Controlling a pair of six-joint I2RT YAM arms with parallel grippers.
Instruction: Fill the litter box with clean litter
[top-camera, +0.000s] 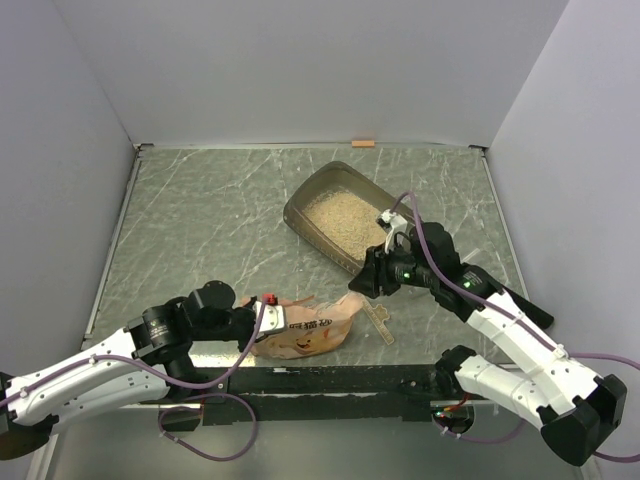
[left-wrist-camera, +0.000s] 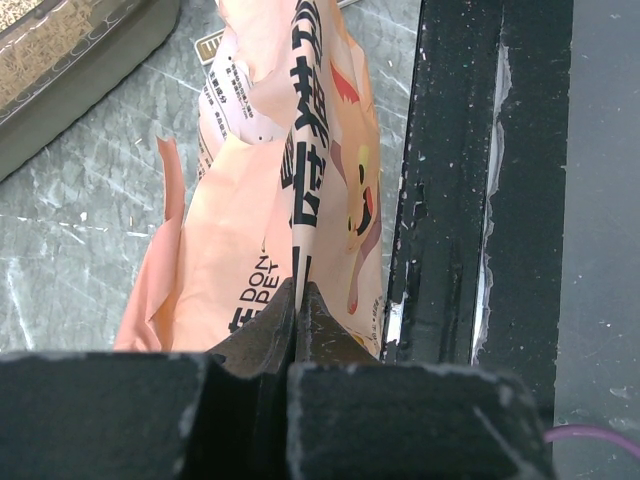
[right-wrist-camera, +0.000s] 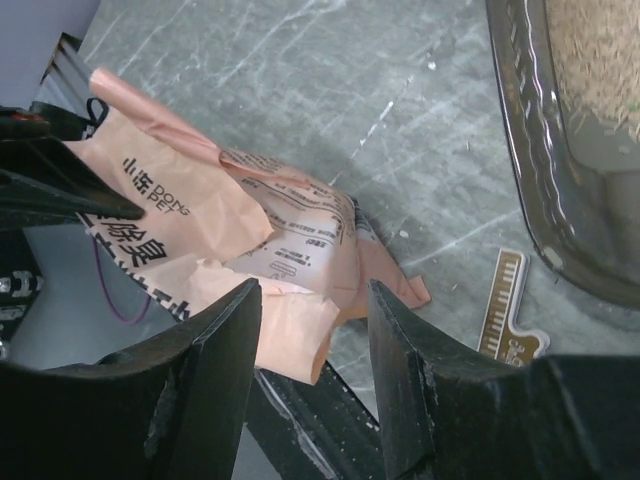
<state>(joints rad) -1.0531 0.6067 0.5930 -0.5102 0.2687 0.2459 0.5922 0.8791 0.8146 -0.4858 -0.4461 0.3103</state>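
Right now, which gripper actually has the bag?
The left gripper: its jaws are shut on a fold of the orange bag. The right gripper is open, holding nothing.

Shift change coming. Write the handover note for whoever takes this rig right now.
Left gripper: shut on the left end of the orange bag, which lies crumpled near the arm bases.
Right gripper: open, holding nothing, poised at the bag's right end.
Litter box: upright beyond the bag, with clean litter spread inside.
A tan strip lies between the box and the bag.
Done: litter is in the box.
Left: I cannot tell whether the bag holds more. Check it, tip out any rest, then release.
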